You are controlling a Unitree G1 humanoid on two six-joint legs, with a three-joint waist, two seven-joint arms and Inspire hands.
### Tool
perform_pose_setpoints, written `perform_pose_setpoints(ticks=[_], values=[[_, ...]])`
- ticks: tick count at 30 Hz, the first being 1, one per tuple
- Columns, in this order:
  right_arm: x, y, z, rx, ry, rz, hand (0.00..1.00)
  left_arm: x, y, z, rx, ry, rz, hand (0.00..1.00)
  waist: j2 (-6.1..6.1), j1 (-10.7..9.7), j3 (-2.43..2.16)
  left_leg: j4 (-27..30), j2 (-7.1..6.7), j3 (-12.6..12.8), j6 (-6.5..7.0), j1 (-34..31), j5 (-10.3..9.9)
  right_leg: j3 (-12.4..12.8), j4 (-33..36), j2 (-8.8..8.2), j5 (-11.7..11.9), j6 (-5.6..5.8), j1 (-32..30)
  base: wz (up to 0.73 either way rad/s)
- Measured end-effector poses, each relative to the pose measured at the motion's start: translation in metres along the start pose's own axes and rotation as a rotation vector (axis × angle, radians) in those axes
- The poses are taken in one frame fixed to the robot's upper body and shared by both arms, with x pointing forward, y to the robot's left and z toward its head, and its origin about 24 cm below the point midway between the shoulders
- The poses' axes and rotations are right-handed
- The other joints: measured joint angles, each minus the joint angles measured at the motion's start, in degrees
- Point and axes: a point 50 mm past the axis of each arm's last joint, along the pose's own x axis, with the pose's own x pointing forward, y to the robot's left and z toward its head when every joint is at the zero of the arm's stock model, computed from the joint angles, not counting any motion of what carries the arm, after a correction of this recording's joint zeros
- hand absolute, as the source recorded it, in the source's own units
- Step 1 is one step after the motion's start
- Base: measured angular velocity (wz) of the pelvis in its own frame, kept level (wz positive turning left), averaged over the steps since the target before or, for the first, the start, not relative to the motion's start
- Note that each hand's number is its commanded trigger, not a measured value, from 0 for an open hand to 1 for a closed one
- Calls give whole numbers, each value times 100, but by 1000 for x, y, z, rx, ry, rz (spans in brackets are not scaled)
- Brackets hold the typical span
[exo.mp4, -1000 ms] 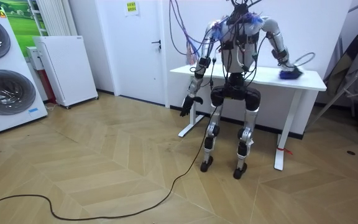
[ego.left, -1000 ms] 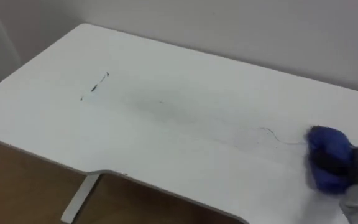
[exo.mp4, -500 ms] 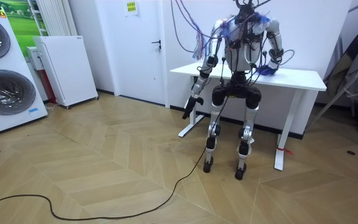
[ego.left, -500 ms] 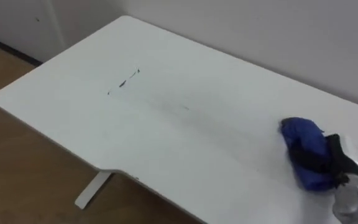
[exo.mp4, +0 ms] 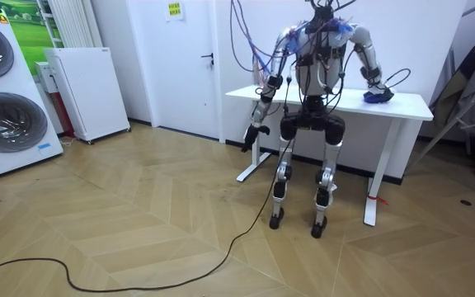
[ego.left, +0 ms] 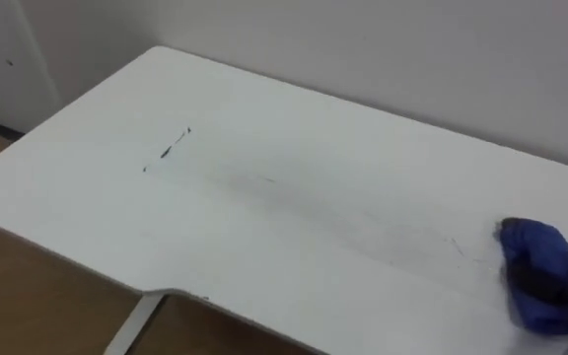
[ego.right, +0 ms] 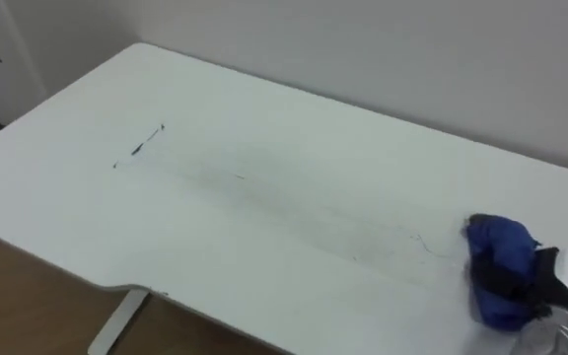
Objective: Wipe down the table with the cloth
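1. A white desk (ego.left: 264,227) fills the head view, with a pale wall (ego.left: 363,49) behind it at 12 o'clock.
2. The blue cloth (ego.left: 538,258) lies bunched on the desk at about 4 o'clock, near the right edge.
3. The right hand (ego.right: 531,284) comes in from 4 o'clock and rests on the cloth, its dark fingers curled across the bundle and pinching it.
4. A short dark mark (ego.left: 169,150) sits on the desk at about 10 o'clock, well apart from the cloth.
5. A thin faint line (ego.right: 422,242) runs just beside the cloth, on its 9 o'clock side.
6. In the room view the robot stands at the desk's front edge; the left hand (exo.mp4: 248,139) hangs below desk level, and I cannot tell its state.
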Motion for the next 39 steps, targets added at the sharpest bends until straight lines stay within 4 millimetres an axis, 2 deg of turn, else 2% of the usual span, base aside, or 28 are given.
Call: perform_pose_setpoints(ticks=[3, 4, 6, 8, 9, 11, 12, 13, 14, 15, 16, 18, 21, 22, 24, 26, 28, 29, 30, 31, 32, 34, 35, 36, 37, 39], values=[[4, 5, 39, 2, -122, 41, 100, 2, 3, 7, -2, -15, 3, 0, 27, 72, 53, -16, 1, -76, -20, -108, 43, 9, 28, 24, -15, -45, -186, -7], [4, 6, 47, 1, -156, 51, 100, 2, 4, 9, -2, -22, 5, 0, 29, 86, 49, -35, -6, -106, -23, -148, 64, 19, 40, 29, -27, -46, -247, 16], [6, 4, 55, -4, -186, 41, 100, 0, 4, 10, -6, -33, 8, 0, 11, 139, 46, -27, -9, -151, -24, -175, 75, -9, 37, 29, -40, -44, -292, 18], [6, 1, 54, -24, -198, 24, 100, -1, 1, 3, -17, -16, -1, 0, -9, 109, 34, -26, -14, -187, -24, -249, 87, -86, 28, 20, -41, -44, -313, 21], [6, -1, 47, -33, -193, 14, 100, -1, 0, -2, -16, -1, -6, 0, -43, 86, 34, -20, -16, -185, -23, -272, 89, -165, 25, 4, -42, -43, -310, 28], [2, -1, 29, -32, -161, 12, 100, -3, -1, -11, -8, 21, -8, 0, -105, -68, 1, -23, -38, -184, -22, -269, 90, -318, -2, -27, -74, -8, -219, 43], [-1, -1, 13, -25, -126, 9, 100, -4, 0, -16, -16, 33, -5, 0, -190, -169, -12, -24, -58, -152, -22, -232, 90, -352, -9, -53, -111, 29, -127, 51], [-5, 0, -3, -16, -78, 9, 100, -4, 1, -19, -18, 44, -2, 0, -240, -228, 12, -33, -73, -132, -21, -149, 90, -341, -24, -68, -128, 47, -9, 41], [-7, 1, -12, -10, -48, 12, 100, -4, 3, -19, -17, 44, 3, 0, -287, -236, -7, -31, -77, -120, -21, -121, 90, -322, -25, -76, -134, 56, 25, 25], [-10, 0, -29, -1, 7, 13, 100, -3, 6, -20, -32, 48, 12, 0, -361, -270, -10, -29, -92, -95, -21, -67, 90, -320, -46, -88, -141, 66, 95, 21], [-15, -2, -46, 14, 66, 6, 100, -2, 9, -20, -47, 53, 20, 0, -423, -329, -33, -22, -113, -88, -11, -47, 84, -297, -104, -104, -140, 66, 180, 20], [-20, -7, -65, 31, 134, -17, 100, -1, 13, -19, -70, 54, 33, 0, -427, -341, -39, -11, -118, -3, 31, 0, 58, -286, -86, -119, -140, 67, 205, -7], [-28, -9, -82, 22, 178, -28, 100, 0, 22, -18, -86, 54, 56, 0, -387, -446, -56, -13, -123, 45, 81, 107, 11, -308, -100, -131, -144, 75, 309, -13], [-30, -9, -84, 18, 185, -30, 100, 0, 24, -16, -88, 48, 60, 0, -368, -526, -57, -25, -124, 26, 91, 143, -26, -311, -109, -129, -153, 90, 385, 0], [-30, -7, -83, 4, 191, -26, 100, 2, 25, -6, -79, 28, 62, 0, -343, -521, -58, 1, -122, 42, 88, 208, -65, -298, -109, -130, -169, 116, 446, -17], [-26, -2, -73, 3, 183, -29, 100, 4, 22, 4, -58, 10, 52, 0, -318, -471, -62, -6, -107, 110, 82, 293, -64, -170, -100, -102, -170, 112, 477, -33], [-21, 10, -53, 16, 188, -27, 100, 6, 8, 18, -47, 0, 13, 0, -248, -303, -54, -24, -87, 155, 84, 383, -64, 40, -112, -39, -136, 61, 431, -52], [-20, 14, -47, 13, 188, -22, 100, 6, 5, 22, -49, 0, 5, 0, -253, -281, -50, -26, -77, 163, 82, 388, -63, 40, -108, -31, -126, 49, 420, -45], [-21, 22, -34, 18, 169, -4, 100, 7, 0, 28, -53, 1, -8, 0, -257, -179, -48, -25, -52, 177, 77, 387, -64, 61, -91, -6, -103, 21, 365, -45], [-22, 34, -11, 19, 111, 26, 100, 7, -5, 33, -46, -2, -18, 0, -257, -101, -46, -27, -25, 164, 66, 360, -66, 91, -87, 31, -67, -4, 325, -49], [-23, 41, 4, 18, 70, 49, 100, 7, -6, 36, -41, -2, -21, 0, -257, -65, -45, -31, -7, 159, 57, 341, -64, 91, -89, 53, -40, -21, 286, -52], [-31, 64, 71, 4, -147, 147, 100, 8, -9, 48, -31, -11, -23, 0, -263, 115, -37, -58, 37, 141, 18, 213, -40, 206, -54, 132, 6, -86, 57, -36], [-35, 70, 90, -2, -209, 180, 100, 8, -9, 52, -28, -18, -23, 0, -266, 165, -24, -72, 44, 140, 3, 180, -28, 232, -42, 149, 15, -95, 19, -8], [-43, 80, 120, -6, -309, 239, 100, 8, -7, 58, -24, -31, -20, 0, -263, 279, 28, -109, 51, 124, -14, 153, 0, 267, -5, 169, 30, -106, -38, 15], [-49, 85, 143, -17, -385, 281, 100, 8, -5, 63, -31, -40, -16, 0, -248, 349, 71, -108, 46, 40, -17, 124, 3, 192, -27, 164, 28, -108, -60, 28], [-53, 87, 160, -14, -443, 313, 100, 8, -4, 63, -44, -35, -11, 0, -239, 387, 67, -91, -9, -171, 5, 67, 21, 47, -137, 125, 11, -82, -9, 60]])
